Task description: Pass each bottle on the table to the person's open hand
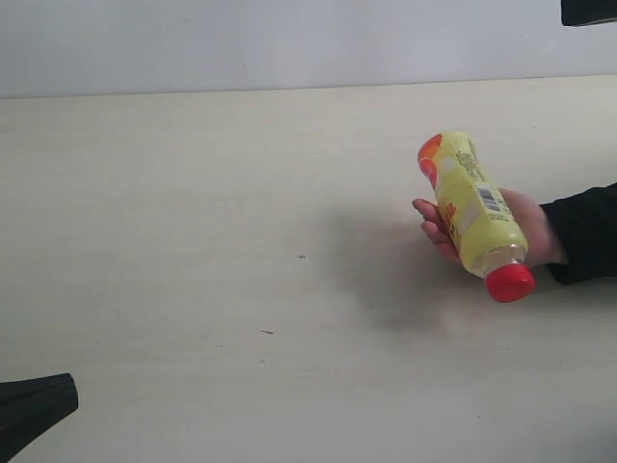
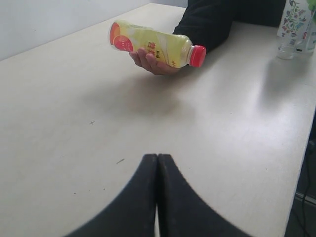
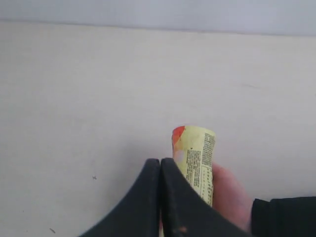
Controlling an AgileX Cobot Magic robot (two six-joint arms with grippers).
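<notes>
Yellow bottle lies on its side across the person's open hand, over the right part of the table. Its red cap sticks out past the palm on one side and its base past the fingers on the other. It's yellow through most of the body and clearer near the neck; fill level not readable.

Left wrist view: leaf-label bottle stands upright at the far table edge. A second bottle is just beside it, mostly cut off. Contents can't be told.

Hand is palm up, black sleeve behind the wrist.

Left gripper: fingers pressed together, nothing in them, well above bare table, well apart from the hand.

Right gripper: also fully closed and empty, with the yellow bottle and hand behind its fingers.
</notes>
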